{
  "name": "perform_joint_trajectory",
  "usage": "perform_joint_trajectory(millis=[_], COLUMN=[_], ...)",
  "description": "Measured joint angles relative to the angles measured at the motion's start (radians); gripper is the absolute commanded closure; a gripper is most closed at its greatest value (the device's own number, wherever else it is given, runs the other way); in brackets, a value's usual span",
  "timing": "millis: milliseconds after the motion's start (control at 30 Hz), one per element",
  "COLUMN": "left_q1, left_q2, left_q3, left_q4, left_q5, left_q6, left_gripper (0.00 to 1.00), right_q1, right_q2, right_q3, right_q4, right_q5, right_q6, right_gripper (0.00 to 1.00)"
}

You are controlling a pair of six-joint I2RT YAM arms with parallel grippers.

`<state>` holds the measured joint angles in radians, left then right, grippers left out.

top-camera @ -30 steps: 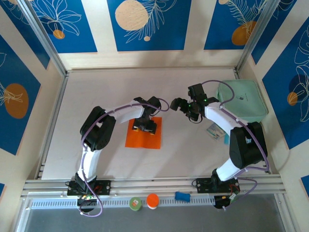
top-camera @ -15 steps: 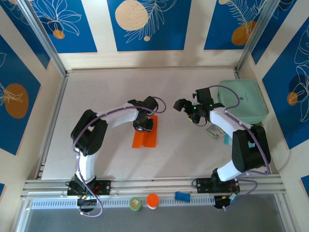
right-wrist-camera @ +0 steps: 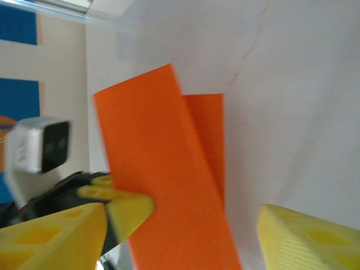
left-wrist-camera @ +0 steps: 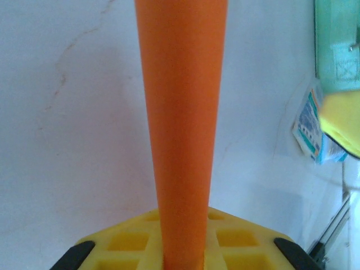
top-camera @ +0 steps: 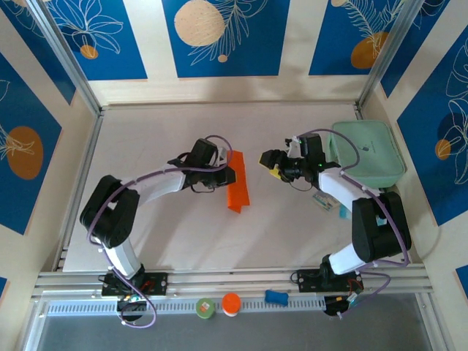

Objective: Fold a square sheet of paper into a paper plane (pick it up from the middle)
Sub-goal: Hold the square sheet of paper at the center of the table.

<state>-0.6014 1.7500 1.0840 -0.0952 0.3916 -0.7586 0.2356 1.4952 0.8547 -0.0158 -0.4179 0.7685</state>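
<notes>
Sheet a second earlier: the square sheet of paper (top-camera: 238, 186) lay flat at the centre of the counter (top-camera: 146, 139), and the left gripper (top-camera: 228, 175) stood over its middle with jaws apart
Sheet at this moment: we saw it off the counter, doubled over along its middle and standing on edge, a narrow orange strip just right of picture centre in the top view; in the left wrist view the sheet (left-wrist-camera: 180, 112) ran up the middle of the frame from between the jaws
Left jaws: together, clamped on the sheet at its fold line
Left arm: it had swung toward the upper right, carrying the sheet nearer the other arm
Right gripper (top-camera: 269, 164): it had edged leftward from beside the mint-green case (top-camera: 369, 157); its jaws were apart, narrower than before, and held nothing
Gap: sheet and right gripper were near but not touching in the top view; in the right wrist view the sheet (right-wrist-camera: 169, 185) sat low and central, ahead of that arm's jaws
Meaning for the task: we judged the pick-up from the middle done and a centre crease begun; the pointed folds were all still to make, and the right arm looked set to help press or take the sheet
</notes>
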Motion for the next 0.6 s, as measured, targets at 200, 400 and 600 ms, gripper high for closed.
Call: perform_joint_trajectory(millis=[200, 400, 600], left_q1=[0.021, 0.024, 0.024], left_q2=[0.045, 0.065, 0.097], left_q3=[-0.043, -0.048, -0.04], left_q4=[0.058, 0.011, -0.095], left_q5=[0.0, -0.026, -0.063], left_q6=[-0.04, -0.008, 0.054], left_gripper=[0.81, 0.75, 0.74], right_q1=[0.072, 0.15, 0.214], right_q2=[0.052, 0.18, 0.294], right_q3=[0.005, 0.068, 0.186], right_q4=[0.006, -0.049, -0.121], right_q5=[-0.02, 0.0, 0.041], right_q6=[-0.023, -0.051, -0.071], right_gripper=[0.55, 0.72, 0.82])
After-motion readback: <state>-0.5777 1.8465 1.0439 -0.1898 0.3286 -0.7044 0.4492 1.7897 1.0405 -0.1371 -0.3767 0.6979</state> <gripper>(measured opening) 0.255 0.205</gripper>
